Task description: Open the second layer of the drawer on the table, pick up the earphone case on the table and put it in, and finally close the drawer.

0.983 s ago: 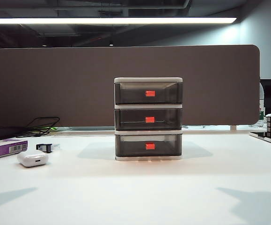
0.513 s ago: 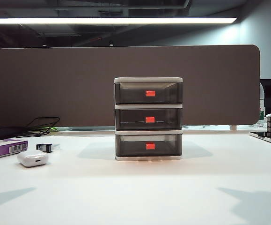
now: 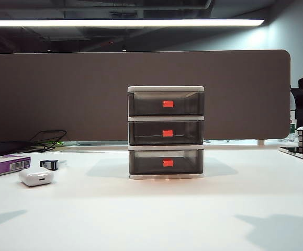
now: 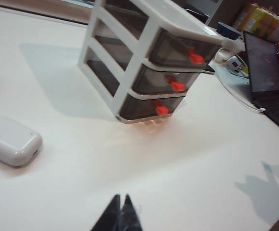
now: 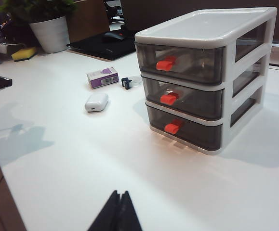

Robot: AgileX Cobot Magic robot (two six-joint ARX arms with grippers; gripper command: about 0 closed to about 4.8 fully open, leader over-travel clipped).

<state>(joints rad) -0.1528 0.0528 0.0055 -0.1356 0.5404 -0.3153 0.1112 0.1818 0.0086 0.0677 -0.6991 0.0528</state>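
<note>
Overhead strip light (image 3: 122, 23) glares; the table (image 3: 151, 209) is evenly bright, with soft shadows flanking the drawer (image 3: 166, 132). Wrist views slightly soft; background dim.

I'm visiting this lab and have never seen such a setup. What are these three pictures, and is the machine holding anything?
It is a robot with two arms, each ending in a two-finger pincer. One picture comes from a fixed camera facing the table; only small parts of the arms show at its edges. The other two come from cameras on the wrists, looking past each pincer. The left pincer and right pincer are the dark tips low in those views, both shut, holding nothing, above bare table. On the table stands the drawer, all three trays closed, the second layer included. Left of it in the fixed view lie the white earphone case, a purple-and-white box and a small black clip.
</note>
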